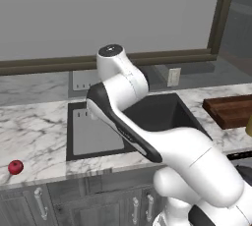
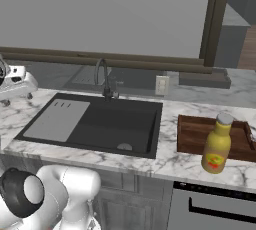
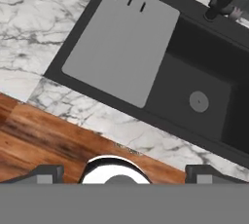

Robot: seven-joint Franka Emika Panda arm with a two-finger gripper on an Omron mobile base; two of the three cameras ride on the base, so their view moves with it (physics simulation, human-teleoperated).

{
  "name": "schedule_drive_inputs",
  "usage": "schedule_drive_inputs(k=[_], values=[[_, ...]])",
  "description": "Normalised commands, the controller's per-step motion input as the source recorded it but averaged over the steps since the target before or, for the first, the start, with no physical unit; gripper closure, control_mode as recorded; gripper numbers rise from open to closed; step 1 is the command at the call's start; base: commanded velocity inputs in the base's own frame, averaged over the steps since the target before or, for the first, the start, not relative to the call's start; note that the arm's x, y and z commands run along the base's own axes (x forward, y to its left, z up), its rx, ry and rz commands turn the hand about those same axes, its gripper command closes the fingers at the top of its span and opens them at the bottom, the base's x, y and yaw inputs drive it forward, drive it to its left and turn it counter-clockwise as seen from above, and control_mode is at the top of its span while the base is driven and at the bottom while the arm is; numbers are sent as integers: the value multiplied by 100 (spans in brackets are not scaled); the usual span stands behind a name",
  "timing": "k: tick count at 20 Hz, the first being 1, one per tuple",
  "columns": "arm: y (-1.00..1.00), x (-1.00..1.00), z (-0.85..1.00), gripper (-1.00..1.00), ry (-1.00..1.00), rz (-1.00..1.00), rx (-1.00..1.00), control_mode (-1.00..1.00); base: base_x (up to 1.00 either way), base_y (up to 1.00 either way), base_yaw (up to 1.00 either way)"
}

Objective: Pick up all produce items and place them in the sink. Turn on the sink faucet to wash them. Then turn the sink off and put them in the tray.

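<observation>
A small glossy red fruit (image 1: 15, 167) lies on the marble counter left of the sink, close to the front edge. The black sink (image 2: 117, 124) has a light-grey panel (image 3: 121, 43) over its left part and a round drain (image 3: 199, 101). The dark gooseneck faucet (image 2: 102, 78) stands behind the basin. The reddish-brown wooden tray (image 2: 192, 134) lies on the counter right of the sink. My gripper (image 3: 125, 173) hovers high over the sink's front left edge and looks down on the panel. It is open, with nothing between its fingertips (image 3: 46, 172), and is far from the fruit.
A yellow bottle (image 2: 217, 145) stands at the tray's front edge. A wall outlet (image 2: 161, 85) sits behind the sink. My own arm (image 1: 147, 136) hides much of the basin in the left base view. Wooden floor (image 3: 39, 140) shows below the counter's front edge.
</observation>
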Motion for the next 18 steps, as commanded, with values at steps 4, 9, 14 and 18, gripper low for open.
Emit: schedule_drive_inputs(k=[4,9,14,18], values=[[76,-39,-13,-100,0,15,-2,-100,0,0,0],[77,-17,-17,-100,3,12,0,-100,0,0,0],[65,0,-16,-100,10,4,0,-100,0,0,0],[63,0,-27,-100,7,4,0,-100,0,0,0]])
